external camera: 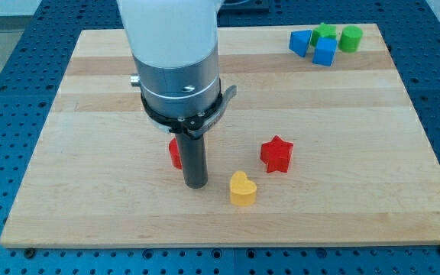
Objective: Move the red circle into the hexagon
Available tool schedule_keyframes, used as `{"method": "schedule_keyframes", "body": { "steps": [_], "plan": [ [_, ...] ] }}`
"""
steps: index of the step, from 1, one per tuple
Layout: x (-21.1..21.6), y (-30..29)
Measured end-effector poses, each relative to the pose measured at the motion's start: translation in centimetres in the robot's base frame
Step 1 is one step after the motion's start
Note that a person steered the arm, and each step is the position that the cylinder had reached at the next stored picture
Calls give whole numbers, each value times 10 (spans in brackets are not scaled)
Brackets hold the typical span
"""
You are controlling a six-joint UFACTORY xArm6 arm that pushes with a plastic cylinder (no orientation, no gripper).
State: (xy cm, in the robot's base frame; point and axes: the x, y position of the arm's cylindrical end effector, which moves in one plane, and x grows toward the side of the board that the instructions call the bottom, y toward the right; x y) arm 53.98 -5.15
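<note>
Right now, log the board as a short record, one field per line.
my tip: on the board, right beside the red block
red block: mostly hidden behind the rod, shape unclear
red star: toward the view's right of the rod
yellow heart: near the view's bottom, right of my tip
far corner: blue triangle, blue cube, green star, green circle

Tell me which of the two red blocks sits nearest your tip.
The red block half hidden behind the rod, just at the view's left of my tip. The red star stands clearly apart, toward the view's right.
</note>
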Motion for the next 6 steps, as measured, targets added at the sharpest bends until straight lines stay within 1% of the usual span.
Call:
{"method": "schedule_keyframes", "body": {
  "steps": [3,6],
  "plan": [
    [-4,-16],
    [-28,-22]
  ]
}}
